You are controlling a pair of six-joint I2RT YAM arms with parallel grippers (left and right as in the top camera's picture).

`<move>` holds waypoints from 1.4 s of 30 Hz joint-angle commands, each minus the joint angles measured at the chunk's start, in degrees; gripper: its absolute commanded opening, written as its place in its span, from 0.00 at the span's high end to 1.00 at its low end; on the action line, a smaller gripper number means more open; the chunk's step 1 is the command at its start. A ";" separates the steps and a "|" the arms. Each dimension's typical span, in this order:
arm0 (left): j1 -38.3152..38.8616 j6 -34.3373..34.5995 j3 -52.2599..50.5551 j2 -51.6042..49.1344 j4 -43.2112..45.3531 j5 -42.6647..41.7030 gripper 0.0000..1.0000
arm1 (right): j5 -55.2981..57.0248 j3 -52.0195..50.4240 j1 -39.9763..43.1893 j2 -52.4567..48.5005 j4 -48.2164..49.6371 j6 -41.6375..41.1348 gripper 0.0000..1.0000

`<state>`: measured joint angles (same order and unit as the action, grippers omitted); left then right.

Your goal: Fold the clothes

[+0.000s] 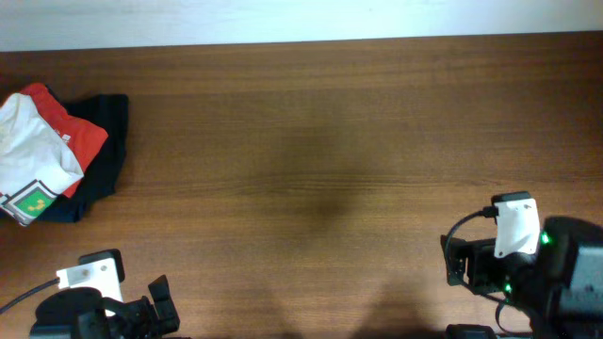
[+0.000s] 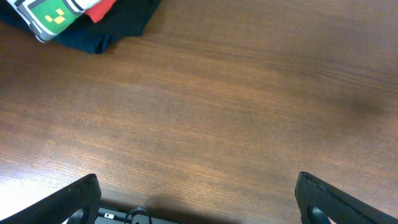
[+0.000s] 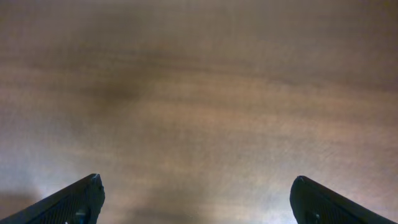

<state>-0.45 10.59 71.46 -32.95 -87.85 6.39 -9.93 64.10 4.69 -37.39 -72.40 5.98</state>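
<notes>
The white T-shirt (image 1: pixel 28 155) with its green-and-dark square print lies bunched at the far left of the table, on top of a red shirt and a dark garment. Its printed corner shows at the top left of the left wrist view (image 2: pixel 50 15). My left gripper (image 2: pixel 198 196) is open and empty at the front left, well short of the pile; its arm shows in the overhead view (image 1: pixel 122 315). My right gripper (image 3: pixel 196 199) is open and empty over bare wood at the front right; its arm shows in the overhead view (image 1: pixel 499 259).
A red shirt (image 1: pixel 80 141) and a dark navy garment (image 1: pixel 104 165) lie under the white shirt. The wooden table (image 1: pixel 320 169) runs to a pale wall along its far edge.
</notes>
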 commanded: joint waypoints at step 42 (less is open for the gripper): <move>0.00 -1.27 -0.85 1.95 7.65 -0.52 0.01 | 5.14 -63.78 -4.98 37.13 68.30 1.05 0.01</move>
<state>-0.45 10.59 71.24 -32.86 -84.93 6.20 -5.37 0.58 -0.71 -0.69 -3.68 6.68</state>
